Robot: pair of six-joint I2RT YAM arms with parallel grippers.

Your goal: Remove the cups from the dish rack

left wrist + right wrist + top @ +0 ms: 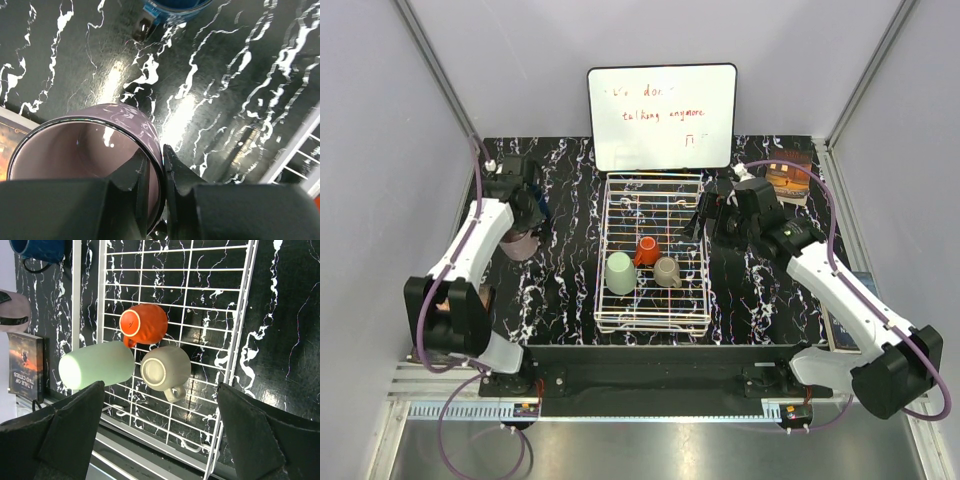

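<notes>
Black marbled table (560,290) — white dish rack (651,323), blue mug (40,250), whiteboard (662,115), book (788,178)

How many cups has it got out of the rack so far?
Two of five. The dark blue mug sits on the table, outside the dish rack. The left jaws clamp the pink-lilac mug by its rim, also outside. Left in the rack: mint green mug, orange-red mug, taupe mug, right jaws open above them.

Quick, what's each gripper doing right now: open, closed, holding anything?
Left gripper: closed on the rim of the pale pink-lilac mug.
Right gripper: open, holding nothing, by the white wire-grid dish rack.
</notes>
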